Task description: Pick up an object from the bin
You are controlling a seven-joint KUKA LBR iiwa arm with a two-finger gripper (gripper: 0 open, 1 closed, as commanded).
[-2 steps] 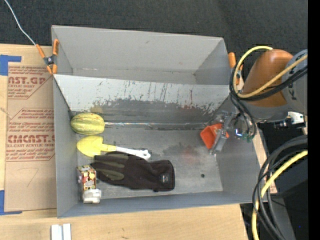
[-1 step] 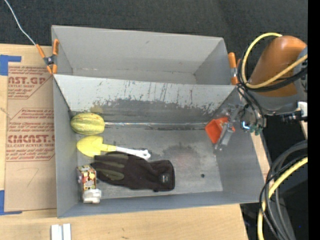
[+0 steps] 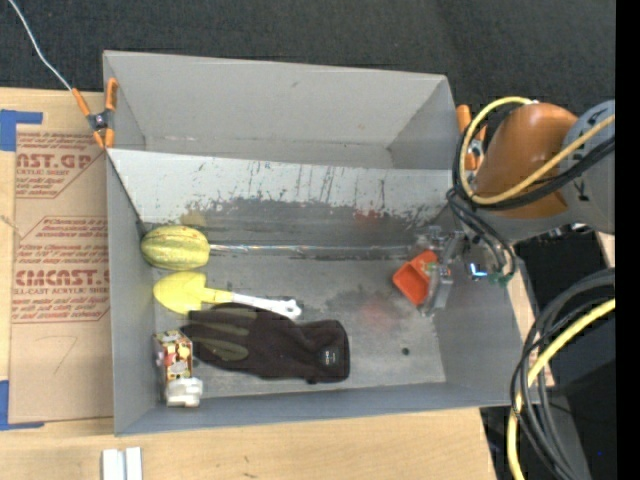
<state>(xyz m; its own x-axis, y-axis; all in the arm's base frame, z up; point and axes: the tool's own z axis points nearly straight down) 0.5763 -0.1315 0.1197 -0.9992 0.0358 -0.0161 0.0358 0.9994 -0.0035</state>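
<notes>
Just left of the gripper (image 3: 436, 290), touching its metal tip, lies a small orange wedge (image 3: 410, 281). It sits on the floor of the grey metal bin (image 3: 300, 108), at the right end near the back wall. The wedge looks like smooth, matte plastic, broad at the top and narrowing downward. Its long axis is tilted, running from the upper right beside the gripper to the lower left. The narrow end points toward the bin's near wall. Part of its upper edge is hidden behind the gripper, and whether the gripper is released or clenched on it I cannot tell.

Far to the left of the gripper, well apart from it, the other things lie along the bin's left end. A yellow-green oval fruit (image 3: 175, 247) with a faintly ribbed skin lies farthest back. Just in front of it is a yellow scoop (image 3: 184, 292) whose thin white handle (image 3: 266, 304) points back toward the gripper's side. Nearer the front wall a dark, soft fabric glove (image 3: 275, 348) is spread flat with its cuff toward the right. A small patterned box (image 3: 174, 356) lies beside the glove's fingers at the left corner. The floor under the gripper is scuffed, bare metal.
</notes>
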